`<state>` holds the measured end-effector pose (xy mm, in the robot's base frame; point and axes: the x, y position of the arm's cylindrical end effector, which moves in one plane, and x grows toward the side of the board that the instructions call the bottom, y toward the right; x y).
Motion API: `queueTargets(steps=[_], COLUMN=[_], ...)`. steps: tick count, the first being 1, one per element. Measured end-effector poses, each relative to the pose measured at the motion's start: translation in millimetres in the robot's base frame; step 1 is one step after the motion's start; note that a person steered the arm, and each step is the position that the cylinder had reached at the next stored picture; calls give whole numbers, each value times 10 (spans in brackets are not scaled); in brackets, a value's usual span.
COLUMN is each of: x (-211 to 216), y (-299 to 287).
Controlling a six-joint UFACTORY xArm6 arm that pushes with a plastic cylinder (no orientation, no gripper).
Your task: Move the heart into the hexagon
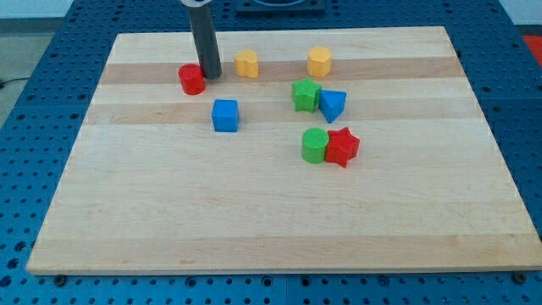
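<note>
Nearest on the worktop, a green cylinder touches a red star. Farther back sit a blue cube, a green star and a blue triangle. Farthest, the yellow heart lies well left of the yellow hexagon. My tip stands between the red cylinder and the heart, seemingly ready to push it rightward. There is no hand; the rod grips nothing.

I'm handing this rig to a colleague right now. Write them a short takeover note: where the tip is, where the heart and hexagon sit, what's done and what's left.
My tip is down on the board near the view's top left, between the red block and the yellow heart, right beside the red block.
The yellow hexagon sits further to the view's right, along the same top strip, clearly apart from the heart.
Done: nothing visible yet; heart and hexagon do not touch.
Left: push the heart toward the view's right until it meets the hexagon.
</note>
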<state>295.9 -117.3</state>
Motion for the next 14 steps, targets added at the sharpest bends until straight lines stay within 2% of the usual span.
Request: queueTargets(steps=[5,8,12,13,14], x=[-208,-166,-152,-152,-134], y=[505,482,1253,1319,997])
